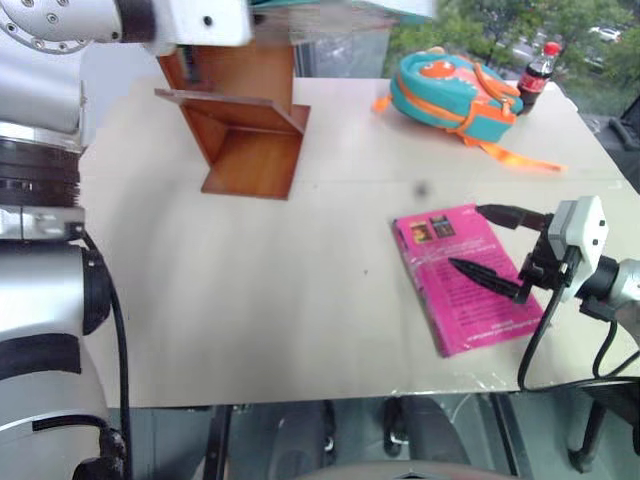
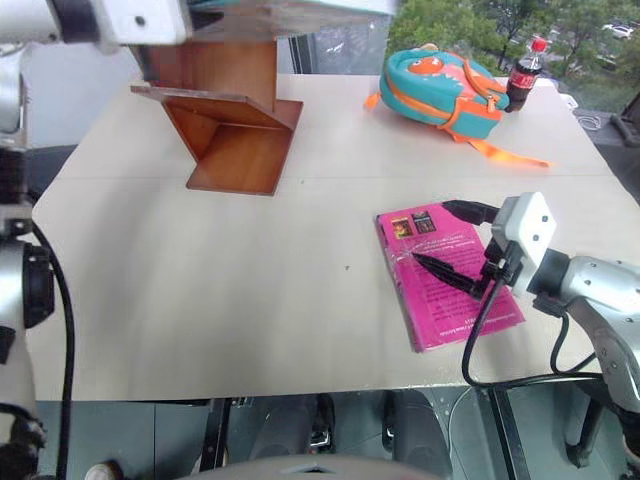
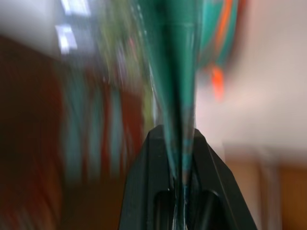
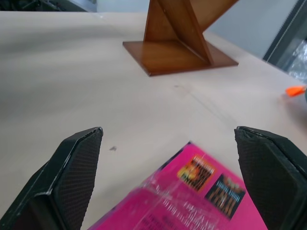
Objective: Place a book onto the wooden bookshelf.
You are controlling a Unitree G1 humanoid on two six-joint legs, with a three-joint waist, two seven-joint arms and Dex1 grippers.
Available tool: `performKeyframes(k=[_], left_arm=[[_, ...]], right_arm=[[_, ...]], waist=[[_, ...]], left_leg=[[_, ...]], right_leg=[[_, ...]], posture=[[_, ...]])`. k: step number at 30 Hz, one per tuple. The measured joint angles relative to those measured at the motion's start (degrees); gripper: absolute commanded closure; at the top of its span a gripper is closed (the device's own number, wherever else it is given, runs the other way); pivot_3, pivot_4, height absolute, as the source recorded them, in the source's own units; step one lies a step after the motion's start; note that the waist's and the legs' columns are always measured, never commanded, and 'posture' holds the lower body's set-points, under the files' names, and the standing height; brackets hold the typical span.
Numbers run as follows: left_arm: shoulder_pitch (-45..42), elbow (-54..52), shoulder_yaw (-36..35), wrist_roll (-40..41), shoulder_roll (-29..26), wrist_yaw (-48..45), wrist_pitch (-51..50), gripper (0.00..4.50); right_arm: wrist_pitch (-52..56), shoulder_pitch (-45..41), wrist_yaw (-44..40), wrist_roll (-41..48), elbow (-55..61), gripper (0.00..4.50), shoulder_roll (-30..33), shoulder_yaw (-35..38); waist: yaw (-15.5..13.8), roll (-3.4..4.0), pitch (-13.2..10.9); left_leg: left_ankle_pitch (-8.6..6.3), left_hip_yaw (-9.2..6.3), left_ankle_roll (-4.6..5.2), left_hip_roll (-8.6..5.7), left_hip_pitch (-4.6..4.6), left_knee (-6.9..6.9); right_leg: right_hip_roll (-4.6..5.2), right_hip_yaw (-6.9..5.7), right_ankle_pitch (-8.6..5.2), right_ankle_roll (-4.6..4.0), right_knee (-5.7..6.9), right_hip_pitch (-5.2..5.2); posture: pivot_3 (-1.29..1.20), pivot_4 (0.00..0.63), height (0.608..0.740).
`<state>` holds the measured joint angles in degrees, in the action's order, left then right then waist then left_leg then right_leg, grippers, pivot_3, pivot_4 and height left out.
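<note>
Teal and glossy, the book (image 3: 175,72) is clamped edge-on between the two black fingers of the left gripper (image 3: 182,182), which are pressed together on its thin side. In the head views the book (image 1: 340,10) is held high, at about 12 o'clock of the picture, just above the wooden bookshelf (image 1: 250,120). This reddish-brown shelf stands on the pale table (image 1: 250,300) at about 11 o'clock, with a flat board and slanted sides. Whether the book already touches the wood, I cannot tell.

Going outward, a teal and orange backpack (image 1: 450,90) lies at 1 o'clock, and a cola bottle (image 1: 535,75) stands just beside it. A magenta-pink book (image 1: 465,280) lies flat at 4 o'clock. The right gripper (image 1: 500,245) hovers over its far end with the jaws wide apart, holding nothing.

I judge that the step in hand is the carrying of the book to the shelf. The next move calls for lowering it into the angled boards, keeping it straight, and releasing only when it rests on the wood.
</note>
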<state>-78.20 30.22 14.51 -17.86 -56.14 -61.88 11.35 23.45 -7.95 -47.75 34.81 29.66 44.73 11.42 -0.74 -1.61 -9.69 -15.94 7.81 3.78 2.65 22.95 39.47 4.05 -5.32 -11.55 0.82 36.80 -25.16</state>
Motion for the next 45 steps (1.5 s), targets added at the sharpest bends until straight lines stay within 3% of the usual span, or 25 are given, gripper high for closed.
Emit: performKeyframes(k=[3, 9, 16, 18, 21, 25, 27, 29, 34, 38, 43, 45], left_arm=[[-0.03, 4.6, 2.63, -3.91, -0.76, -3.03, -2.41, 4.45], [-0.37, 7.03, 4.81, -7.81, 2.86, -2.63, -1.44, 4.45], [-4.27, 15.64, 6.53, -11.17, 6.17, -0.51, 1.55, 4.45], [-5.78, 18.73, 6.74, -11.76, 7.61, 0.2, 1.6, 3.61], [-6.48, 23.17, 6.77, -11.98, 9.82, 2.55, 1.5, 2.69], [-7.99, 26.03, 6.77, -12.51, 9.6, 4.14, 1.95, 0.67], [-7.84, 26.46, 6.76, -12.49, 8.81, 4.14, 2.47, 0.1], [-7.73, 26.34, 6.62, -12.33, 7.7, 4.05, 2.97, 0.1], [-0.36, 14.46, -1.03, -3.01, -0.25, -3.76, 1.58, 0.1], [16.13, -7.95, -15.24, 16.17, -3.21, -12.41, -14.71, 0.1], [30.57, -27.5, -28.72, 31.59, -2.7, -11.19, -33.15, 0.1], [38.3, -37.71, -34.46, 39.05, 0.99, -7.11, -42.29, 0.1]], right_arm=[[-1.38, -5.6, -0.17, -1.33, -3.32, 0.0, -0.91, -0.92], [-2.34, -16.77, 0.66, -2.7, -7.16, 0.0, -2.95, -2.14], [-0.75, -21.0, 0.55, -0.98, -7.22, 0.0, -4.23, -3.4], [-0.73, -21.04, 0.54, -0.85, -7.19, 0.0, -4.82, -4.05], [-0.77, -21.04, 0.51, -0.85, -7.18, 0.0, -5.46, -4.46], [-0.96, -20.98, -0.17, -0.85, -7.24, 0.0, -5.91, -4.77], [-1.11, -20.98, -0.72, -0.85, -7.39, 0.0, -5.93, -4.79], [-1.15, -20.97, -0.89, -0.85, -7.89, 0.0, -5.94, -4.79], [-1.17, -19.81, -2.33, -0.75, -8.5, 0.0, -5.82, -4.58], [-1.06, -18.58, -3.46, -0.25, -8.8, 0.0, -5.49, -4.13], [-0.83, -17.49, -3.61, -0.7, -10.13, 0.0, -3.93, -3.6], [-0.71, -16.94, -3.25, -1.55, -10.58, 0.0, -3.16, -3.66]], waist=[[-0.04, -0.01, -0.01], [-0.1, 0.05, 0.01], [0.01, 0.1, 0.02], [-0.08, 0.11, 0.03], [-0.02, 0.11, 0.02], [0.08, 0.11, 0.0], [0.13, 0.09, -0.05], [0.14, 0.09, -0.06], [0.55, 0.13, -0.13], [0.57, 0.14, -0.14], [0.63, 0.16, -0.15], [0.58, 0.22, -0.13]], left_leg=[[-0.01, 0.05, 0.02, 0.05, 0.17, 0.06], [-0.01, -0.12, 0.03, 0.11, 0.7, 0.6], [-0.02, -0.09, 0.07, 0.2, 0.57, 0.99], [-0.04, -0.11, 0.12, 0.23, 0.53, 1.05], [-0.02, -0.13, 0.11, 0.35, 0.61, 1.14], [-0.01, -0.09, 0.09, 0.4, 0.78, 1.29], [-0.06, -0.06, 0.15, 0.4, 0.87, 1.29], [-0.1, -0.03, 0.2, 0.4, 0.89, 1.29], [-0.13, -0.01, 0.22, 0.42, 0.9, 1.24], [-0.13, -0.06, 0.22, 0.42, 0.9, 1.29], [-0.13, -0.14, 0.21, 0.44, 0.8, 1.51], [-0.13, -0.19, 0.21, 0.44, 0.76, 1.6]], right_leg=[[0.04, 0.02, -0.01, 0.03, 0.01, -0.15], [0.04, -0.17, 0.03, -0.03, 0.3, -0.51], [0.12, -0.09, -0.01, 0.03, 0.97, -0.5], [0.13, -0.1, -0.01, 0.02, 1.11, -0.5], [0.07, -0.13, 0.0, 0.01, 1.14, -0.54], [0.02, -0.12, 0.01, -0.01, 1.1, -0.66], [0.02, -0.11, 0.04, -0.07, 1.04, -0.72], [0.03, -0.12, 0.1, -0.16, 1.01, -0.73], [0.06, -0.11, 0.11, -0.19, 0.93, -0.74], [0.11, -0.14, 0.11, -0.17, 0.96, -0.7], [0.1, -0.12, -0.01, 0.03, 1.1, -0.55], [0.12, -0.08, -0.02, 0.04, 1.15, -0.45]], posture=[[0.0, 0.15, 0.74], [0.0, 0.15, 0.74], [0.0, 0.15, 0.74], [0.0, 0.15, 0.74], [0.0, 0.15, 0.74], [0.0, 0.15, 0.74], [0.0, 0.15, 0.74], [0.0, 0.15, 0.74], [0.0, 0.15, 0.74], [0.0, 0.15, 0.74], [0.0, 0.15, 0.74], [0.0, 0.15, 0.74]])
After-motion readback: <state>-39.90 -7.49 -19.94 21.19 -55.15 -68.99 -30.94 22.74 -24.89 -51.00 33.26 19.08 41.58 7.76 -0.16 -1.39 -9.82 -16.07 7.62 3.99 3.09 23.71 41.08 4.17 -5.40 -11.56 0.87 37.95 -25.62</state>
